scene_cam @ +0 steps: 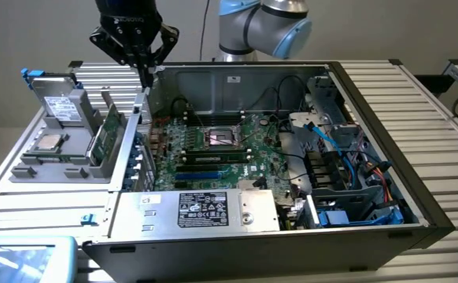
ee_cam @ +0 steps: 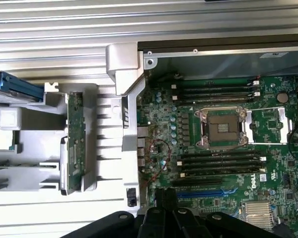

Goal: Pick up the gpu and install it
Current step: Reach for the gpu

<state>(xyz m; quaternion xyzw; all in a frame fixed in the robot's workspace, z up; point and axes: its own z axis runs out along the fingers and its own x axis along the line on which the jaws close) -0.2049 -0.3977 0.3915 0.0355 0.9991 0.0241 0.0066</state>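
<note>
Hand [scene_cam: 144, 75] is seen closed and empty over a corner of the open black computer case [scene_cam: 252, 254]. Thin green gpu card [scene_cam: 104, 137] is stood beside that case. Pick-up is judged pending, and opening is needed.

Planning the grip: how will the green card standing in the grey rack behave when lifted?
The green card is a thin board, so probably stiff and light, yet fragile at its exposed parts. It stands on edge in the grey rack, so a sideways push would likely tip it.
</note>
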